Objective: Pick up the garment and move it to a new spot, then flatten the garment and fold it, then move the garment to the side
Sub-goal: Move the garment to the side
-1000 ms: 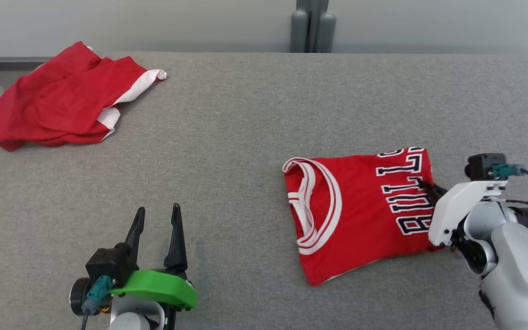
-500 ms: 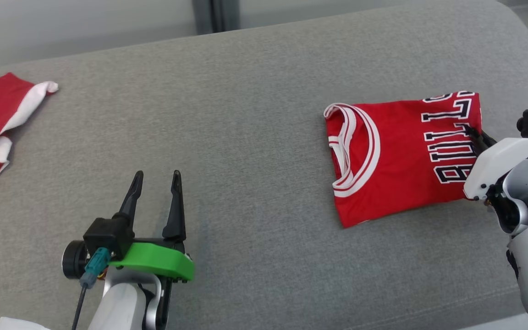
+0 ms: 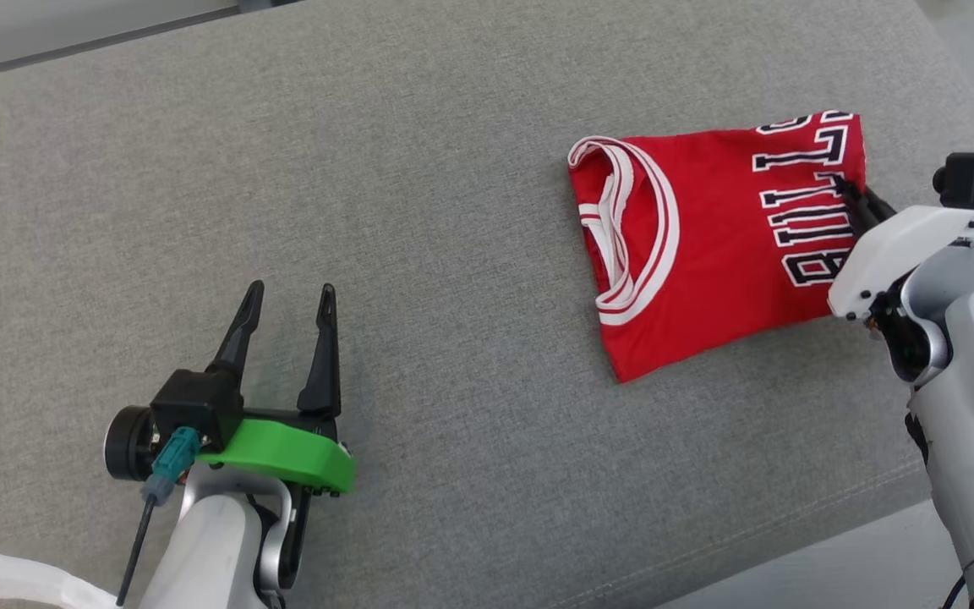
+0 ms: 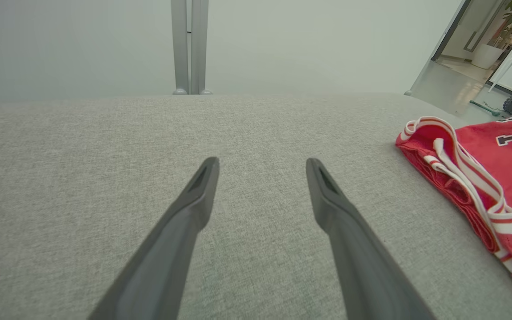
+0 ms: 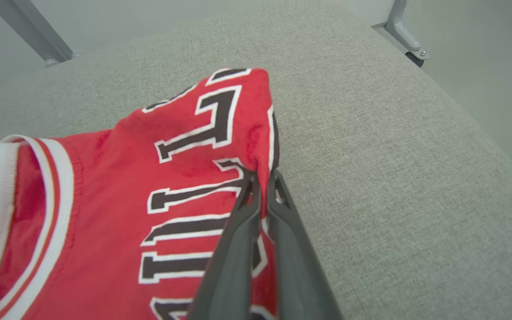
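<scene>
While the left gripper (image 3: 292, 289) hangs low over a bare part of the grey worktop (image 3: 419, 211), the right gripper (image 3: 844, 182) is closed tightly on the garment (image 3: 707, 245). The garment is a red sleeveless jersey and it lies on the right part of the worktop, near the right edge and well apart from the left gripper. It looks folded to a compact shape with roughly four sides. The neck opening with its white and red trim (image 3: 635, 228) is turned to the robot's left, and the black letters with white outline (image 3: 808, 216) are at the opposite side, next to the right gripper.

From the right wrist view, the two dark fingers (image 5: 291, 249) are pressed together on the lettered edge of the cloth, with only the red fabric between them. At this place the edge is pulled up into a small peak, and the rest of the jersey rests flat on the worktop. How many layers of cloth are caught in the pinch I cannot tell, because the fingers cover the fold.

The fingers of the left gripper stand wide apart and hold nothing; under them is only the grey fabric of the worktop. Behind them a green bracket (image 3: 284, 452) sits on the wrist. A white cover (image 3: 893, 249) sits on the right wrist, just beside the garment's lettered edge. Beyond the right near corner of the worktop, a pale floor (image 3: 834, 567) shows.
</scene>
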Tool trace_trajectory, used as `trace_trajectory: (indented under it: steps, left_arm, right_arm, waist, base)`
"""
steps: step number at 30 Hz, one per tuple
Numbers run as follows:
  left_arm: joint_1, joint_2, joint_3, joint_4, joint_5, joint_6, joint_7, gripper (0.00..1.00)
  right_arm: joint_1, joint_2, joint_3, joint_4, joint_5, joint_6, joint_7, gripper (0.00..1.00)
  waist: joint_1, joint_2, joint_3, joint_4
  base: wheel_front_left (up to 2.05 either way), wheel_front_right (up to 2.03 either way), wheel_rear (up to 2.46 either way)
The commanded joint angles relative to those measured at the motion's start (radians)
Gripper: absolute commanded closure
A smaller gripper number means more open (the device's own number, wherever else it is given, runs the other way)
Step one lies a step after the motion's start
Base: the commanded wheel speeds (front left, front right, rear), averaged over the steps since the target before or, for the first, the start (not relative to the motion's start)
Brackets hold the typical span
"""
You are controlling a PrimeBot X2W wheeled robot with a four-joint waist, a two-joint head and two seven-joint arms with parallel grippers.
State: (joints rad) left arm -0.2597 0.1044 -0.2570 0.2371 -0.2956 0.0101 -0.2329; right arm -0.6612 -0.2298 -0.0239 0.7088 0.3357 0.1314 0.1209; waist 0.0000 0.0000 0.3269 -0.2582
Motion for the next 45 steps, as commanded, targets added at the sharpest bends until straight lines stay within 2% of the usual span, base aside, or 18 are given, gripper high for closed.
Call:
trace_trajectory:
  steps: [1, 9, 11, 18, 22, 23, 24, 29, 33, 39, 45]
  left_arm:
    - [-0.010, 0.010, 0.007, -0.005, 0.002, 0.008, 0.000, 0.00]
    - [-0.018, 0.025, 0.009, -0.029, 0.002, 0.018, 0.005, 0.00]
    - [-0.020, 0.029, 0.012, -0.035, 0.001, 0.021, 0.003, 0.00]
    - [-0.006, 0.034, 0.006, -0.057, 0.000, 0.029, 0.004, 0.00]
    - [0.000, 0.036, 0.002, -0.061, -0.001, 0.033, 0.006, 0.00]
    - [0.002, 0.037, 0.000, -0.063, -0.001, 0.033, 0.007, 0.00]
    - [0.002, 0.037, -0.002, -0.063, 0.000, 0.034, 0.008, 0.00]
    - [0.005, 0.034, -0.011, -0.055, -0.003, 0.036, 0.009, 0.00]
    - [0.010, 0.033, -0.013, -0.045, -0.010, 0.036, 0.007, 0.00]
    - [0.007, 0.026, -0.008, -0.010, -0.030, 0.030, -0.004, 0.00]
    - [-0.014, 0.020, 0.006, 0.044, -0.039, 0.032, -0.018, 0.00]
  right_arm:
    - [-0.036, -0.008, -0.001, 0.007, -0.014, -0.001, -0.010, 1.00]
    - [-0.207, -0.072, -0.064, 0.099, -0.094, -0.001, -0.013, 1.00]
    - [-0.256, -0.126, -0.099, 0.137, -0.145, -0.001, -0.011, 1.00]
    - [-0.295, -0.237, -0.232, 0.215, -0.266, -0.001, -0.021, 1.00]
    - [-0.299, -0.258, -0.300, 0.241, -0.345, -0.001, -0.038, 1.00]
    - [-0.302, -0.256, -0.319, 0.242, -0.374, -0.001, -0.057, 0.55]
    - [-0.302, -0.255, -0.329, 0.241, -0.392, -0.001, -0.069, 0.00]
    - [-0.300, -0.209, -0.417, 0.236, -0.501, -0.001, -0.142, 0.00]
    - [-0.306, -0.170, -0.436, 0.227, -0.552, -0.001, -0.187, 0.00]
    - [-0.314, -0.091, -0.351, 0.248, -0.544, -0.001, -0.243, 0.00]
    - [-0.283, -0.021, -0.214, 0.276, -0.459, -0.001, -0.300, 0.00]
  waist:
    - [0.0000, 0.0000, 0.009, 0.017]
    - [0.0000, 0.0000, 0.035, 0.090]
    - [0.0000, 0.0000, 0.042, 0.120]
    - [0.0000, 0.0000, 0.057, 0.175]
    - [0.0000, 0.0000, 0.065, 0.191]
    - [0.0000, 0.0000, 0.067, 0.195]
    - [0.0000, 0.0000, 0.067, 0.196]
    - [0.0000, 0.0000, 0.056, 0.202]
    - [0.0000, 0.0000, 0.032, 0.198]
    - [0.0000, 0.0000, -0.031, 0.193]
    - [0.0000, 0.0000, -0.112, 0.201]
  base:
    - [0.00, 0.00, 0.00]
    - [0.00, 0.00, 0.00]
    - [0.00, 0.00, 0.00]
    - [0.00, 0.00, 0.00]
    - [0.00, 0.00, 0.00]
    - [0.00, 0.00, 0.00]
    - [0.00, 0.00, 0.00]
    - [0.00, 0.00, 0.00]
    - [0.00, 0.00, 0.00]
    - [0.00, 0.00, 0.00]
    - [0.00, 0.00, 0.00]
